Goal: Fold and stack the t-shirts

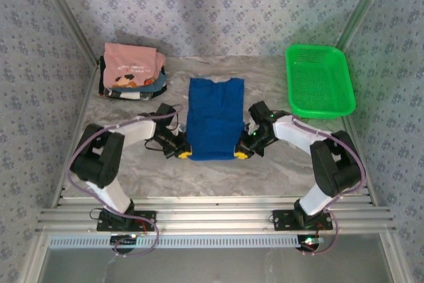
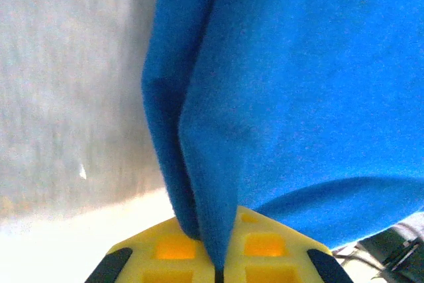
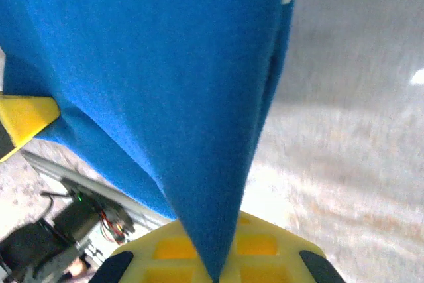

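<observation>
1. A blue shirt (image 1: 213,114) lies at the middle of the table (image 1: 199,177). It is narrowed into a long strip, with its near hem toward the arms.
2. The left gripper (image 1: 183,154) is pressed together on the near left corner. Its wrist view shows cloth pinched between yellow fingers (image 2: 265,250).
3. The right gripper (image 1: 242,154) pinches the near right corner the same way.
4. Gripping both corners likely keeps the hem straight for a crosswise fold away from the arms.
5. A stack (image 1: 132,74) of folded shirts, pink on top, sits at far left. This is probably where the blue one goes.
6. A green basket (image 1: 320,83) sits far right, well apart.
</observation>
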Action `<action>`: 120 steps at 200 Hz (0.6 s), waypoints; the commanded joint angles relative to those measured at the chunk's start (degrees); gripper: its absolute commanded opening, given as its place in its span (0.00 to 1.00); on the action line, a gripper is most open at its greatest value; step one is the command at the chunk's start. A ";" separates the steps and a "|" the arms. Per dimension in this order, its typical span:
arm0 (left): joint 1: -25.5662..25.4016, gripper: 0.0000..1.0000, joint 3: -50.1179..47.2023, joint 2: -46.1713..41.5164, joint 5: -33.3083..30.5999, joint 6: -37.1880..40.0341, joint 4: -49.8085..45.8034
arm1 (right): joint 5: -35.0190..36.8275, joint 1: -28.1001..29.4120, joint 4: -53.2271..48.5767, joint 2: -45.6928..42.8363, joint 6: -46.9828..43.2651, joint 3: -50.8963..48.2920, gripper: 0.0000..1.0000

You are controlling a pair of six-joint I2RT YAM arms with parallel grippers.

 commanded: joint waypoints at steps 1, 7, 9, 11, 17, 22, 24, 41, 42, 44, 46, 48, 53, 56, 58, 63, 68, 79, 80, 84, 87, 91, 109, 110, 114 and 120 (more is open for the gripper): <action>-2.19 0.00 -3.61 -5.81 -4.15 -4.36 -5.76 | -2.23 3.59 -6.25 -2.95 1.34 -2.64 0.00; -2.56 0.00 -4.36 -7.51 -4.79 -4.95 -6.83 | -2.57 4.85 -6.33 -3.50 2.05 -3.18 0.00; -2.68 0.00 -4.63 -7.97 -4.90 -5.21 -7.16 | -2.65 5.15 -6.40 -3.74 2.28 -3.33 0.00; -2.77 0.00 -4.94 -8.56 -5.00 -5.45 -7.44 | -2.69 5.60 -6.40 -3.89 2.55 -3.41 0.00; -2.80 0.00 -5.58 -10.09 -5.14 -5.98 -8.74 | -2.88 6.72 -6.51 -4.37 3.19 -3.72 0.00; -2.89 0.00 -5.98 -11.63 -5.27 -6.37 -9.88 | -3.05 7.58 -6.51 -4.79 3.64 -3.82 0.00; -2.89 0.00 -6.11 -12.05 -5.38 -6.53 -10.27 | -3.05 7.86 -6.62 -5.01 3.75 -3.80 0.00; -3.09 0.00 -6.47 -16.39 -5.80 -7.54 -13.31 | -2.71 9.02 -8.50 -6.15 3.82 -2.58 0.00; -3.12 0.00 -6.44 -16.65 -5.83 -7.52 -13.51 | -2.66 9.03 -8.65 -6.25 3.73 -2.53 0.00; -3.06 0.00 -6.38 -17.04 -5.89 -7.57 -13.88 | -2.63 8.99 -9.05 -6.30 3.58 -2.27 0.00; -3.07 0.00 -6.23 -17.49 -5.97 -7.64 -14.21 | -2.62 8.98 -9.43 -6.46 3.45 -1.81 0.00; -3.07 0.00 -6.06 -17.82 -6.06 -7.66 -14.56 | -2.51 9.00 -9.88 -6.57 3.33 -1.41 0.00; -2.99 0.00 -5.56 -18.72 -6.31 -7.59 -15.50 | -2.33 8.88 -10.81 -6.61 2.82 -0.37 0.00; -2.90 0.00 -5.21 -19.09 -6.41 -7.65 -16.09 | -2.23 8.86 -11.44 -6.63 2.52 0.28 0.00; -2.94 0.00 -5.04 -19.34 -6.45 -7.71 -16.39 | -2.19 8.79 -11.85 -6.66 2.26 0.79 0.00; -2.74 0.00 -4.28 -19.82 -6.41 -7.73 -17.06 | -2.18 8.53 -12.88 -6.68 1.84 1.93 0.00; -2.49 0.00 -3.59 -20.18 -6.10 -7.84 -17.36 | -2.12 8.36 -13.60 -6.56 1.44 3.11 0.00; -1.73 0.00 -1.93 -20.60 -5.24 -8.16 -17.49 | -2.51 7.76 -14.97 -6.20 0.76 5.66 0.00; -1.61 0.00 -1.76 -20.60 -5.15 -8.18 -17.49 | -2.48 7.74 -15.05 -6.18 0.66 6.03 0.00; -1.13 0.00 -1.10 -20.60 -4.94 -8.14 -17.48 | -2.38 7.46 -15.61 -5.91 0.21 7.13 0.00; -0.80 0.00 -0.55 -20.62 -4.77 -8.18 -17.39 | -2.34 7.23 -16.06 -5.75 -0.18 7.92 0.00; -0.36 0.00 0.19 -20.46 -4.45 -7.98 -17.27 | -2.27 6.93 -16.61 -5.41 -0.77 8.93 0.00; 2.22 0.00 4.04 -19.10 -3.11 -6.68 -17.99 | -2.18 5.29 -18.57 -3.61 -3.08 13.20 0.00; 2.39 0.00 4.22 -19.02 -3.03 -6.60 -18.00 | -2.22 5.18 -18.61 -3.53 -3.19 13.36 0.00; 2.94 0.00 4.93 -18.68 -2.73 -6.41 -17.85 | -2.38 4.75 -18.85 -3.03 -3.68 14.11 0.00; 3.73 0.00 5.91 -18.14 -2.11 -6.28 -17.48 | -2.60 4.20 -19.22 -2.19 -4.34 15.81 0.00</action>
